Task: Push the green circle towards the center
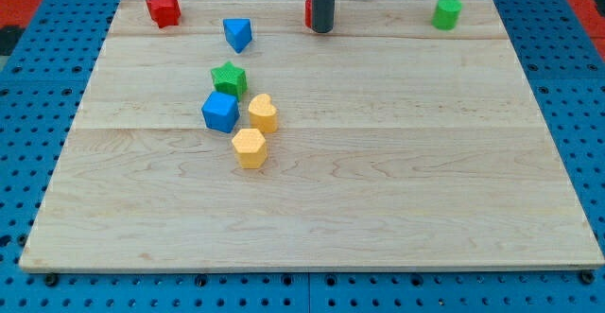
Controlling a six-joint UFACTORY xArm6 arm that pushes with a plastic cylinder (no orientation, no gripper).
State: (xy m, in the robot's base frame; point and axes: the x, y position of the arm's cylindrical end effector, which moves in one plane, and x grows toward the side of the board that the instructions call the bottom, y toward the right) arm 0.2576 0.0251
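Note:
The green circle (447, 13) stands near the board's top right corner. My tip (322, 29) is at the top middle of the board, well to the view's left of the green circle and apart from it. A red block (308, 12) is mostly hidden behind the rod, touching or nearly touching it.
A red star-like block (164, 9) sits at the top left. A blue triangle (237, 34) lies below and right of it. A green star (229, 77), a blue cube (219, 112), a yellow heart (263, 113) and a yellow hexagon (250, 147) cluster left of centre on the wooden board (397, 181).

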